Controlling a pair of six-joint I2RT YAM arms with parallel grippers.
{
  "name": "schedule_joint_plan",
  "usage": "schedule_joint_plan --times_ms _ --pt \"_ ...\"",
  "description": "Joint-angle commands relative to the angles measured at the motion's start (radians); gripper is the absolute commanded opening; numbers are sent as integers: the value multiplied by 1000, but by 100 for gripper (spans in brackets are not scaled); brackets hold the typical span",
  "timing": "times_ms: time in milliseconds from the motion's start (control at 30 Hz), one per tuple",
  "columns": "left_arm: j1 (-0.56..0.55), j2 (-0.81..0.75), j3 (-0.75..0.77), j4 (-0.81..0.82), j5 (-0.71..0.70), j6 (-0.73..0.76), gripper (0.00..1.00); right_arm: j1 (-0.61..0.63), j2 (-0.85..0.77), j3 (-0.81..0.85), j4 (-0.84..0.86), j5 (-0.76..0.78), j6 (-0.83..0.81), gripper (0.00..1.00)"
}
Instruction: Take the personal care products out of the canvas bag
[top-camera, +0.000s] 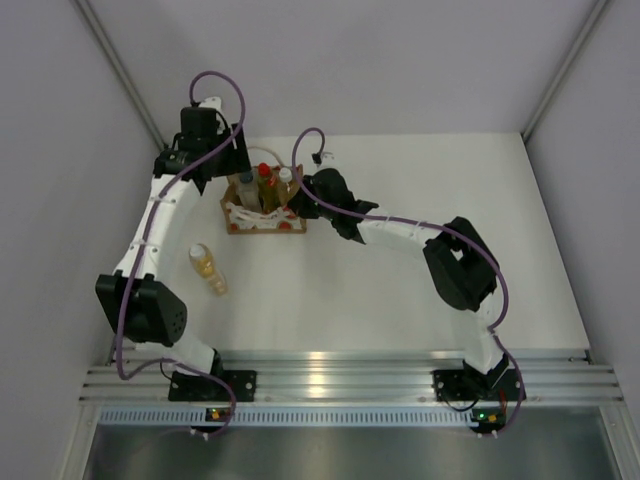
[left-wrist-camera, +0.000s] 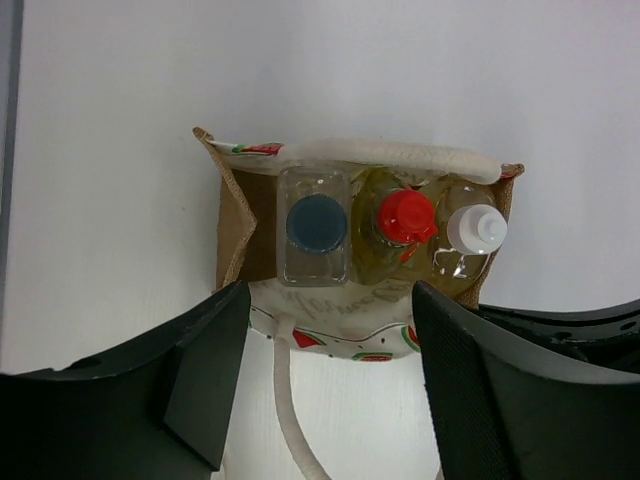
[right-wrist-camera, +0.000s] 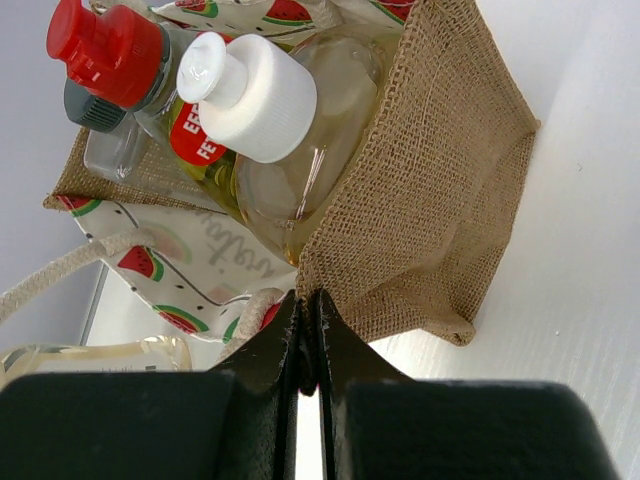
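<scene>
1. Left claw (left-wrist-camera: 332, 300) is roughly half open and empty, hanging over the canvas bag (left-wrist-camera: 235, 215). The bag's near panel lies between its tips, with the bottles just ahead of them.
2. Three products stand upright in the bag:
   - The dark-capped bottle (left-wrist-camera: 317, 222) is at one end, with free bag space on its outer side.
   - The red-capped bottle (left-wrist-camera: 405, 215) is in the middle, slightly off the line of the claw's gap.
   - The white-capped bottle (left-wrist-camera: 477, 228) is at the end nearest the right claw.
   - A fourth, amber bottle (top-camera: 208, 270) stands on the table, well apart from both claws.
3. Right claw (right-wrist-camera: 308, 305) is fully closed, tips at the bag's burlap corner, just under the white-capped bottle. It is probably pinching fabric to steady the bag, but I can't confirm cloth sits between the jaws.
4. My read of the step in hand: pick the next bottle.
   - Centre the gap on one cap and drop straight.
   - Close on the neck below the cap and lift vertically.
   - The bottles are packed touching, so the dark-capped end gives the easiest finger entry.
5. Keep the rope handle (left-wrist-camera: 285, 400), trailing under the left claw, out of the jaws.
6. Hidden or hard to make out:
   - The bottle bodies below the rim and the bag floor are hidden.
   - In the top view the left claw's tips are masked by the wrist and cable.
</scene>
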Motion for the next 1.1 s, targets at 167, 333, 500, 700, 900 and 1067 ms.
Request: schedule_joint_plan --times_ms 167,333,500,700,900,1067 --pt "-4 127 75 13 78 125 60 -17 13 -49 -166 17 -34 0" --pt "-4 190 98 15 20 122 56 -17 3 -50 -166 11 -40 0" --pt "-2 232 108 13 8 127 56 -17 -3 -47 -166 3 -43 0" --pt "-2 238 79 7 8 127 55 -17 -5 -47 -166 5 -45 0" --pt "-2 273 64 -11 4 139 56 -17 -10 -49 -166 3 -48 0" --pt "-2 316 85 -38 43 143 61 -16 -5 -44 -166 5 -46 0"
